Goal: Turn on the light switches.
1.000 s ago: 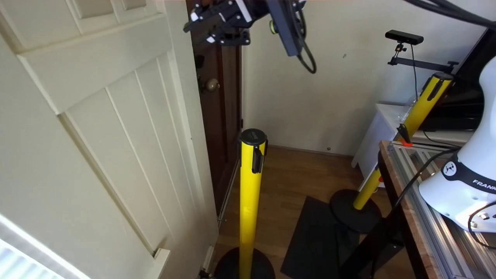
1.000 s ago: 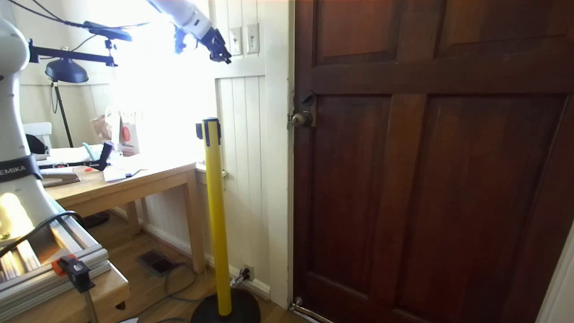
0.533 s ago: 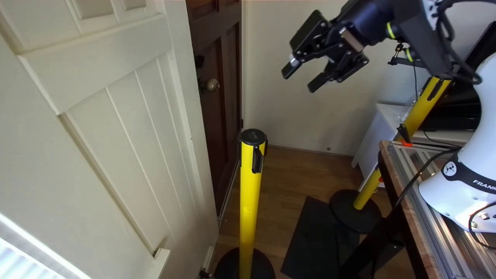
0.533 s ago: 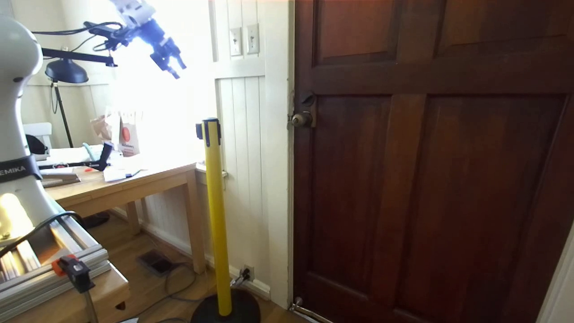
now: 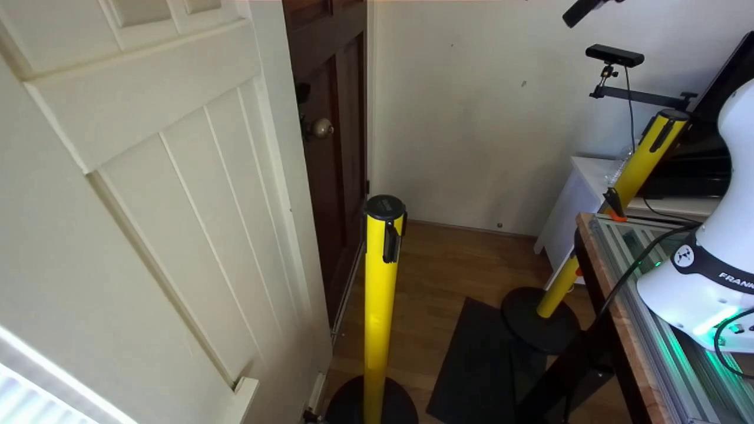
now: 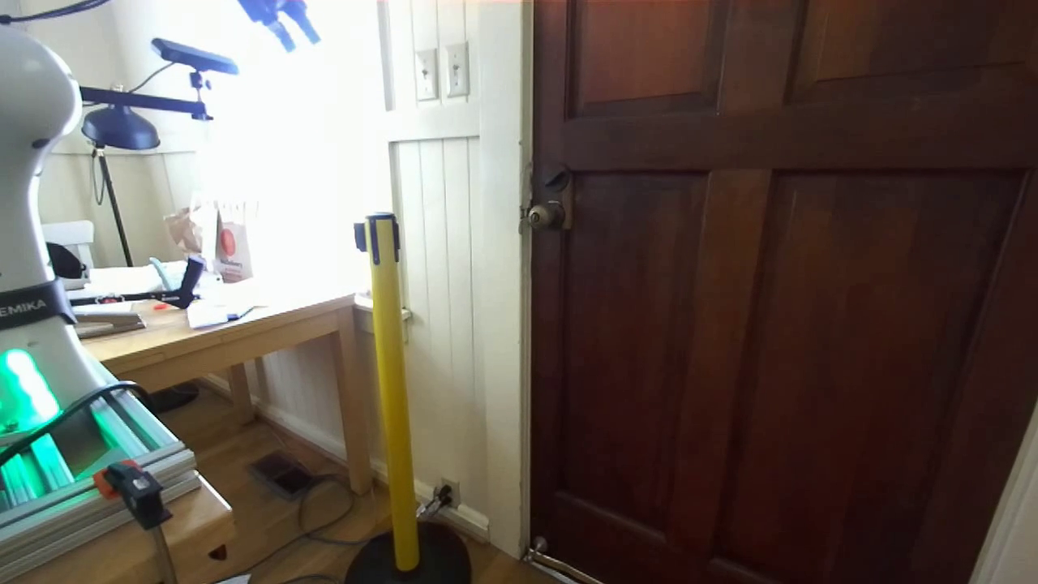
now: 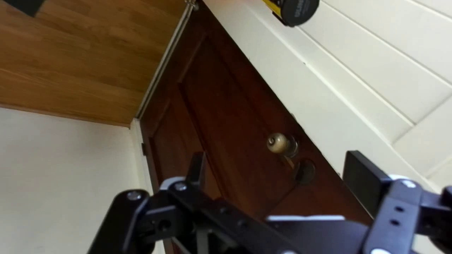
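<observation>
Two switches [image 6: 426, 73] sit side by side toward 11 o'clock in an exterior view, on the panelled wall [image 6: 442, 243]. Near them at 3 is the trim [image 6: 503, 284], then the door [image 6: 778, 284]; just beneath at 6, a rail [image 6: 442, 123]; lower down, between 6 and 7, the post [image 6: 391, 365]. At 9, glare [image 6: 349, 178] and the wall's edge fill the room between them and the gripper [image 6: 302, 45], which hangs well apart by the top border, aiming toward 5.

Both switches stand upright, long axis 12 to 6, facing out from the wall; their toggles [image 6: 456, 71] are too small to read as up or down. In the wrist view the gripper is released, fingers [image 7: 363, 183] spread wide, the knob [image 7: 278, 143] beyond, at 12 from the gap.

Half a second ago the gripper hung lower in both exterior views; now, in an exterior view, a fingertip [image 5: 580, 13] shows at the top border, between 1 and 2. The glow [image 6: 28, 381] at the foot of the arm [image 6: 18, 211] has gone from warm yellow to green.
</observation>
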Robot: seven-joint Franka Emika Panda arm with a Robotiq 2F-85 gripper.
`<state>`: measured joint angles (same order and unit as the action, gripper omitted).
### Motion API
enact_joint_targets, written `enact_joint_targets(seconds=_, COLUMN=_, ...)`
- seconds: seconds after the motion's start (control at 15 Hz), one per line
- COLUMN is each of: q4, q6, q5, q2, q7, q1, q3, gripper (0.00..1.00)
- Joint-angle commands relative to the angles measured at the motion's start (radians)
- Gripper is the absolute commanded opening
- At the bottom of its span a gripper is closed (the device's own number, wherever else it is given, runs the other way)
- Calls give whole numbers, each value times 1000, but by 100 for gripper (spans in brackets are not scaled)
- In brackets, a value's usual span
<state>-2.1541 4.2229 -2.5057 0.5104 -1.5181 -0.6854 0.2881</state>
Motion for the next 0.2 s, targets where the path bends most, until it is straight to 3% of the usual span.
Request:
enact_joint_targets(seconds=0.0, q4=8, q6=-5, q5=-2, q2=22, q7=-26, q1=21, q3=-4, gripper=100)
enact_joint_targets(seconds=0.13, q4=6, q6=-10, q5=-2, q2=31, q7=-27, q1=27, q3=-4, gripper=100)
